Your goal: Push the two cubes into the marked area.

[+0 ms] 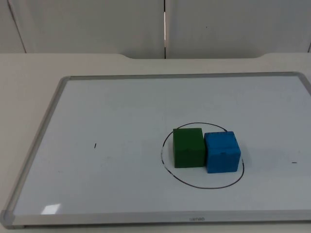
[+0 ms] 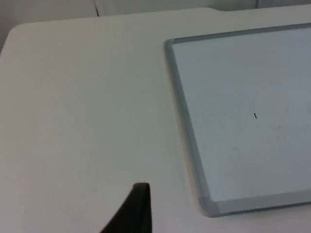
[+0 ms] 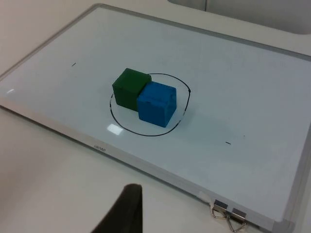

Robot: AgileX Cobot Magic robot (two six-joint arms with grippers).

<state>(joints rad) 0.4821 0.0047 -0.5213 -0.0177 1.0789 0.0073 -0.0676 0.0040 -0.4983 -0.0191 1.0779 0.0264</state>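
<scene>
White counter (image 1: 29, 73) carries a framed whiteboard (image 1: 121, 111); right of centre in the top view, the green cube (image 1: 188, 147) and blue cube (image 1: 222, 152) sit touching side by side, both inside the drawn circle (image 1: 194, 183), so the task looks complete. Left end effector (image 2: 138, 206) hangs over bare counter well off the board's corner; right end effector (image 3: 127, 206) sits off the board's near edge, nearer the cubes. Cannot tell either's finger state.
</scene>
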